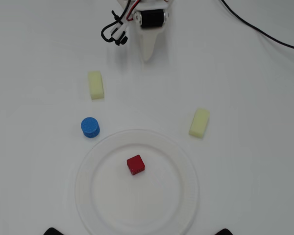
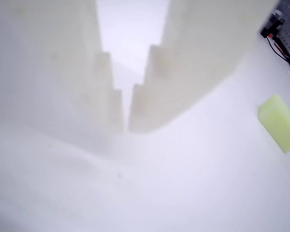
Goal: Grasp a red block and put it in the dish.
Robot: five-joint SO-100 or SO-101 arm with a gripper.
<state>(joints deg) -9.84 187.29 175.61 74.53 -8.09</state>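
The red block (image 1: 135,164), a small matte cube, lies inside the dish (image 1: 93,169), a large round white plate near the bottom of the overhead view. My gripper (image 1: 147,55) is far from both, at the top of that view, its white fingers pointing down at the table. In the wrist view the gripper (image 2: 126,126) shows its two pale fingers almost touching at the tips, with nothing between them. Neither the block nor the dish appears in the wrist view.
A blue cylinder (image 1: 90,127) stands just beyond the dish's upper left rim. One pale yellow oblong block (image 1: 95,84) lies above it, also seen as a yellow block (image 2: 280,122) in the wrist view; another (image 1: 199,122) lies right of the dish. A black cable (image 1: 264,34) crosses the top right.
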